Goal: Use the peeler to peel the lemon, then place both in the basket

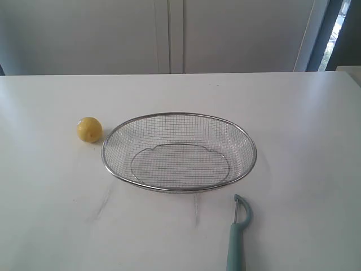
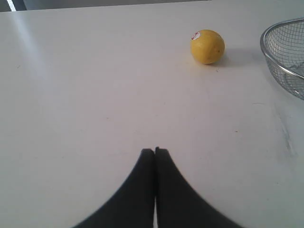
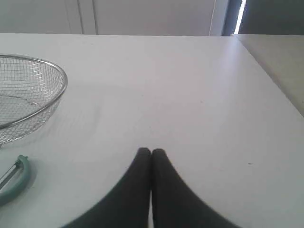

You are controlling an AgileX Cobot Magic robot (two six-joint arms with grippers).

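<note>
**Left arm idle, right arm moving, targets split by side**

Left gripper (image 2: 155, 151) and right gripper (image 3: 151, 151) pinched shut, empty; lemon (image 1: 89, 129) just left of basket (image 1: 179, 114), ahead of left fingers, well apart; peeler (image 1: 237, 234) near side, head toward basket, handle running to the table edge; right arm nearer.

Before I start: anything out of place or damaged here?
Nothing stands out. The lemon sits whole beside the empty, upright basket; the peeler lies flat on the table nearby.
</note>
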